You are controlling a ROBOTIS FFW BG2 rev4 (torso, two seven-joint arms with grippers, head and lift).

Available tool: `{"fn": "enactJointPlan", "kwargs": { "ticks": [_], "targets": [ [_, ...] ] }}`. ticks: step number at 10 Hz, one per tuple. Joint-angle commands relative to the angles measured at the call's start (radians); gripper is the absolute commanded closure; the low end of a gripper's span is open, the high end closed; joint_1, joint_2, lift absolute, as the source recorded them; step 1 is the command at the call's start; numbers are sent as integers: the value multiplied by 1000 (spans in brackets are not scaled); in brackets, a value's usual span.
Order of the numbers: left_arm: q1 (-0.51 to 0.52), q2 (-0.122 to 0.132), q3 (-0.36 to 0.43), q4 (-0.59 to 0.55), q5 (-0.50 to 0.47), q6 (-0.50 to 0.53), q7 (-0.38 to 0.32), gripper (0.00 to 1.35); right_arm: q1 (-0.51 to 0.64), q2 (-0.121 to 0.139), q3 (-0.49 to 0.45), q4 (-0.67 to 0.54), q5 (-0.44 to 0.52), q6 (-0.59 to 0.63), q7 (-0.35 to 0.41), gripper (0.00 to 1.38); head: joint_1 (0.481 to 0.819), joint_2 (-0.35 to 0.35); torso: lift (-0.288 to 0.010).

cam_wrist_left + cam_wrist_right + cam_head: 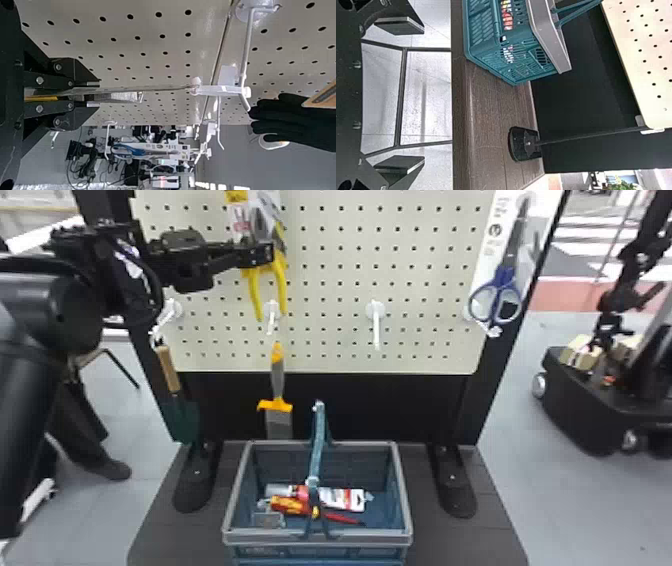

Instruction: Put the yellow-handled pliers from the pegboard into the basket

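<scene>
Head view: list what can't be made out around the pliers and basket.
- Pliers' pivot: head view, behind left gripper.
- Scraper's lower tip: head view, behind basket.
- Part of basket floor: head view, under the contents.

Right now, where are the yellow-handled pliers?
In the head view, the yellow-handled pliers are at the upper left of the pegboard, held in the left pincer, their handles pointing down beside a white hook.
</scene>
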Motion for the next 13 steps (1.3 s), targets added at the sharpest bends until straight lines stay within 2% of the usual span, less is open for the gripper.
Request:
{"fn": "enactJointPlan", "kwargs": {
  "ticks": [1, 3, 5, 9, 13],
  "targets": [
    [12, -7, 12, -61, -5, 15, 1, 1190, 1, 1, 0, -1, -2, 0, 0, 145, 549, 0, -100],
    [14, -10, 23, -123, -16, 30, 7, 1190, 3, 1, 0, -4, -3, 0, 0, 145, 549, 0, -100],
    [96, -25, 75, -201, -20, 41, 18, 1190, 7, 1, 0, -9, -5, 1, 0, 145, 549, 0, -100],
    [354, -85, 225, -380, -56, 52, 41, 1190, 27, 1, 0, -33, -11, 8, 0, 145, 549, 0, -100],
    [573, -173, 276, -385, -79, -79, 110, 1190, 33, 1, 0, -43, -15, 8, 0, 145, 549, 0, -100]
  ]
}}
